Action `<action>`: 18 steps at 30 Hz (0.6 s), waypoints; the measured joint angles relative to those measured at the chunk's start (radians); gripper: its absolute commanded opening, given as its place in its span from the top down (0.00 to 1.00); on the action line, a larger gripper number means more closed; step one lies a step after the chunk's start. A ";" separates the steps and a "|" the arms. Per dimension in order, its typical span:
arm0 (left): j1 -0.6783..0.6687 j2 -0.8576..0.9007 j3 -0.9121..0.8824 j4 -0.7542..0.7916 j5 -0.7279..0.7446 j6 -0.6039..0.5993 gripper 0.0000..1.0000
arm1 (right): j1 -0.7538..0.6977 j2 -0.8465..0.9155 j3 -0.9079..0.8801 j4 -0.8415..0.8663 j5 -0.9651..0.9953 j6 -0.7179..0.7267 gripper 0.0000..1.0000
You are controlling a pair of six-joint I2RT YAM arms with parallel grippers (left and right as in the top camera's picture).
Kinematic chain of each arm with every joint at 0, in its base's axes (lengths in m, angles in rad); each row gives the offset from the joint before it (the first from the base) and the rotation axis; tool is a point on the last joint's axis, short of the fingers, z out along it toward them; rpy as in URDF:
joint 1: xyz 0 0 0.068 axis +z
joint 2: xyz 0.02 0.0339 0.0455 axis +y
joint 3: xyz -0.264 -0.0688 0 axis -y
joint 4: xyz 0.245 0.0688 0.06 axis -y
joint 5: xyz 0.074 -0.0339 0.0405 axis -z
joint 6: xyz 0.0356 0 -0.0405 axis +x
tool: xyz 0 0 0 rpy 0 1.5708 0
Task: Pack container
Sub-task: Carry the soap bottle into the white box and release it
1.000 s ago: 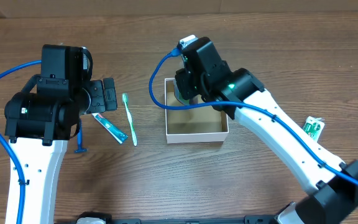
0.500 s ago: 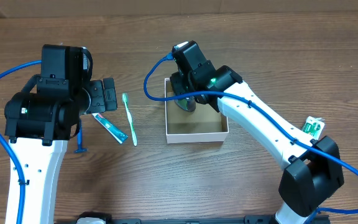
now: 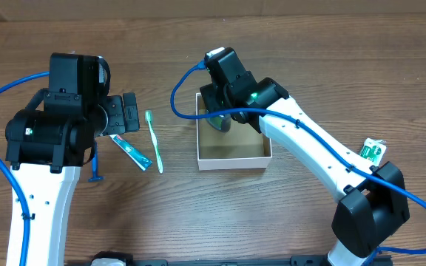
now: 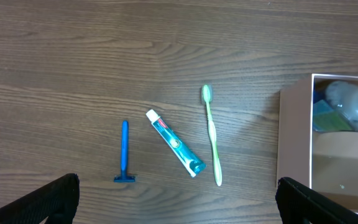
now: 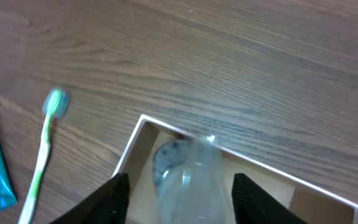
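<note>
The container (image 3: 231, 164) is a white-walled, brown-floored box at the table's middle, also seen in the left wrist view (image 4: 294, 137) and the right wrist view (image 5: 272, 169). A clear plastic bottle (image 3: 220, 122) lies in its back left corner (image 5: 188, 180) (image 4: 344, 109). My right gripper (image 3: 224, 111) hangs over it, its fingers (image 5: 182, 199) spread on both sides of the bottle with gaps. My left gripper (image 3: 129, 112) is open and empty (image 4: 179, 205), hovering left of the box.
On the wood left of the box lie a green toothbrush (image 3: 153, 140) (image 4: 211, 134) (image 5: 41, 162), a toothpaste tube (image 3: 132, 152) (image 4: 174, 150) and a blue razor (image 3: 95, 166) (image 4: 125, 152). A green packet (image 3: 372, 151) lies at the far right.
My right arm lowered its gripper over the box's back left corner, with the bottle; in the last half second it barely moved. The left arm has not moved.
</note>
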 measured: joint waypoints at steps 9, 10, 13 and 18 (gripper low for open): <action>0.000 0.000 0.000 0.000 0.000 0.000 0.00 | -0.001 0.000 0.001 -0.014 0.002 -0.004 0.30; 0.000 0.000 0.000 0.000 0.000 0.000 0.00 | -0.001 -0.003 0.002 -0.023 0.008 0.000 0.30; 0.000 0.000 0.000 0.000 0.000 0.000 0.00 | -0.001 -0.053 0.011 -0.076 0.105 0.031 0.25; 0.000 0.000 0.000 0.000 0.000 0.000 0.00 | -0.103 -0.309 0.094 -0.224 0.263 0.164 0.07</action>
